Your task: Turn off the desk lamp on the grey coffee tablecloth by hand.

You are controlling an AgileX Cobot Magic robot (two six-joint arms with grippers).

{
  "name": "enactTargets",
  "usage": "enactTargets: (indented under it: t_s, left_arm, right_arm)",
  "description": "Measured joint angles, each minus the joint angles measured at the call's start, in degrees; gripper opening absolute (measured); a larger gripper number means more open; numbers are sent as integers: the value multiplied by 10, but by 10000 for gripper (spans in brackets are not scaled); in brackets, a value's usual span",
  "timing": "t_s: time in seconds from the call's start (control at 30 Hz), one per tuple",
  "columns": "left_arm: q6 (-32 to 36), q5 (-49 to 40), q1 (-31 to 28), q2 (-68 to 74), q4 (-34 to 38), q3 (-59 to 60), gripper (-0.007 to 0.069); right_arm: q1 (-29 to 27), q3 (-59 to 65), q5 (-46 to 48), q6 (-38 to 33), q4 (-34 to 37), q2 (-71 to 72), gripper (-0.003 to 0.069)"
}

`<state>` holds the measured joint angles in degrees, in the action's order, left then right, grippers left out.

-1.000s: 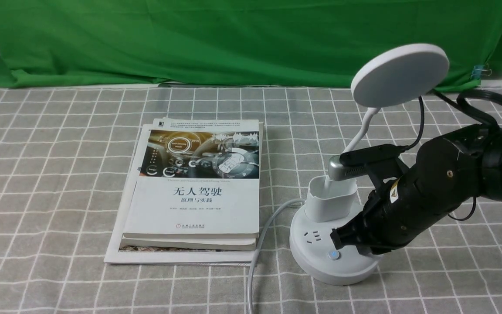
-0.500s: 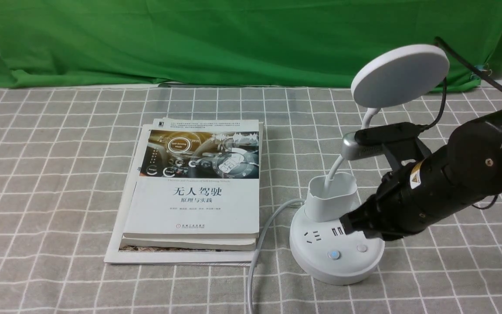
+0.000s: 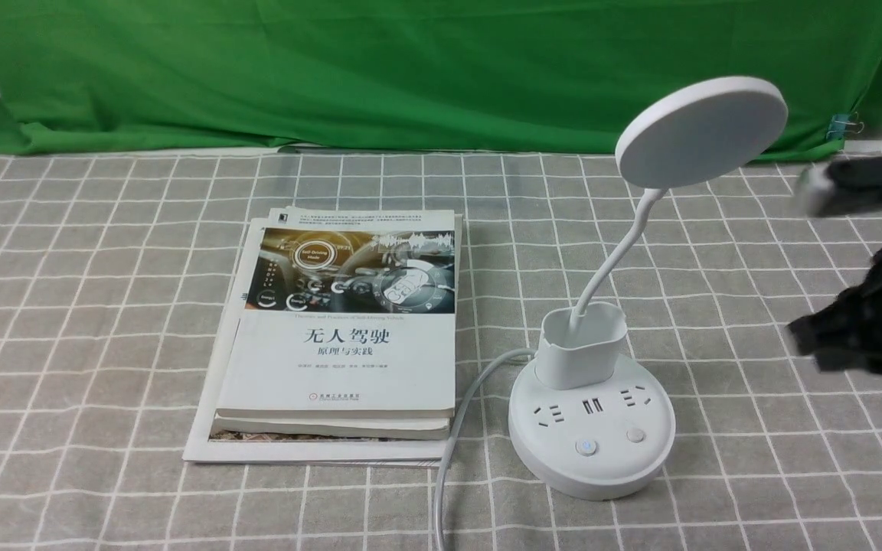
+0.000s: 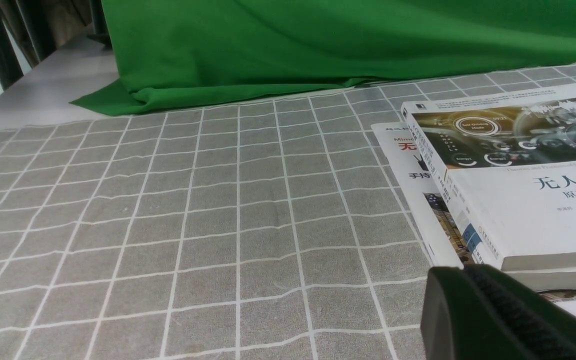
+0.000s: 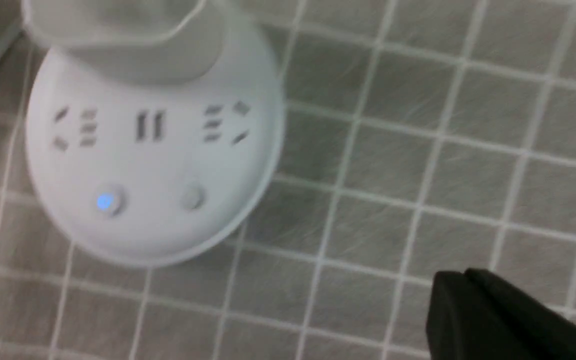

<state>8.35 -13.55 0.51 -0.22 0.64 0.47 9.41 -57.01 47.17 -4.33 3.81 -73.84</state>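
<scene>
The white desk lamp (image 3: 591,428) stands on the grey coffee tablecloth (image 3: 89,306) at the right front. Its disc head (image 3: 701,130) looks unlit. On the base, the left button (image 3: 586,447) glows blue and the right button (image 3: 635,435) is dark. The base also shows in the right wrist view (image 5: 153,150). My right gripper (image 3: 801,335), blurred, is shut and empty, well to the right of the lamp and above the cloth; it also shows in its wrist view (image 5: 460,280). My left gripper (image 4: 460,272) is shut and empty at the left front, well left of the books.
A stack of books (image 3: 341,337) lies left of the lamp, with the lamp's white cord (image 3: 456,428) running between them to the front edge. A green backdrop cloth (image 3: 410,69) hangs at the back. The books also show in the left wrist view (image 4: 518,175).
My right gripper has lifted off the lamp base and pulled away to the right. Both base buttons are now uncovered. The lamp and books have not moved.
</scene>
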Motion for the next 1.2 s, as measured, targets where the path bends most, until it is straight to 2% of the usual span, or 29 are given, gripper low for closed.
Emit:
enactTargets:
  t_s: [0.13,0.23,0.33,0.57,0.73,1.2]
  left_arm:
    - [0,0,0,0,0,0,1]
    - [0,0,0,0,0,0,1]
    - [0,0,0,0,0,0,1]
    - [0,0,0,0,0,0,1]
    - [0,0,0,0,0,0,1]
    - [0,0,0,0,0,0,1]
  right_arm:
    - [-44,45,-120,-51,17,107,25]
    - [-47,106,-213,-85,22,214,25]
    - [-47,183,-269,-85,23,321,25]
    - [-47,329,-281,-47,24,522,32]
    - [-47,363,-282,-43,24,605,38]
    - [-47,368,-281,-43,25,622,70]
